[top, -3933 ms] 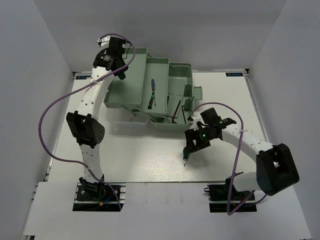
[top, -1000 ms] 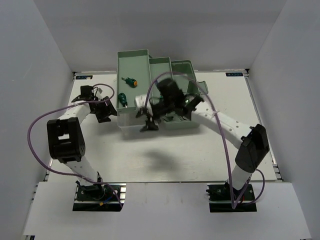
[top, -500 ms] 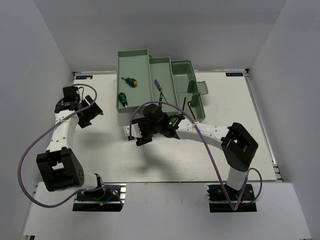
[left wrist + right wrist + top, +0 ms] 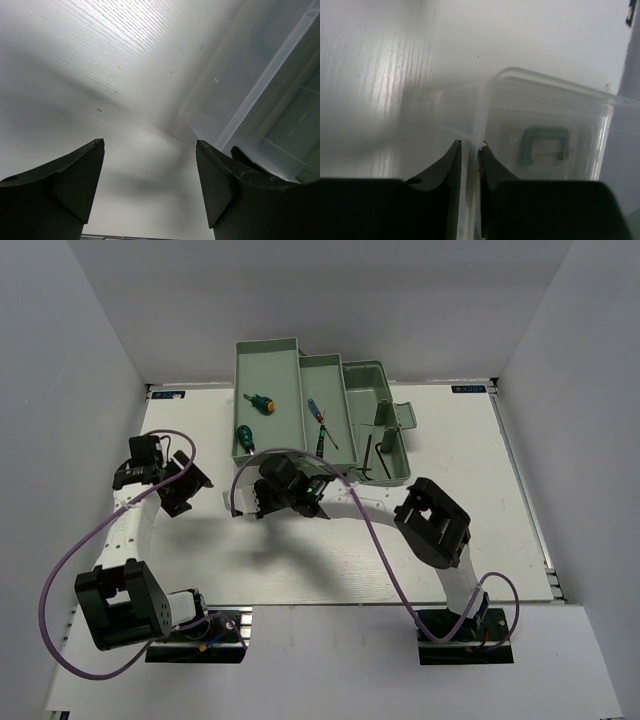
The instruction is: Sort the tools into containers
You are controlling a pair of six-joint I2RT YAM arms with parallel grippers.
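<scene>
The mint-green containers (image 4: 266, 368) stand fanned open at the back. Two stubby green-handled tools (image 4: 260, 402) lie in the left tray. Thin blue and green screwdrivers (image 4: 320, 422) lie in the middle tray. Dark hex keys (image 4: 369, 454) lie in the base. The translucent lid (image 4: 545, 115) lies in front of the trays, its mint handle (image 4: 543, 146) showing through. My right gripper (image 4: 470, 147) is shut on the lid's rim, at the lid's left end (image 4: 240, 505) in the top view. My left gripper (image 4: 149, 145) stands open over bare table, just left of the lid (image 4: 240, 95).
White walls close in the table on the left, back and right. The right arm (image 4: 430, 520) stretches across the middle of the table toward the lid. Purple cables loop beside both arms. The left arm (image 4: 135, 510) stands near the table's left edge.
My right gripper has moved left along the lid's front and shut on its rim. The left gripper has shifted slightly nearer and toward the lid and opened wider.
</scene>
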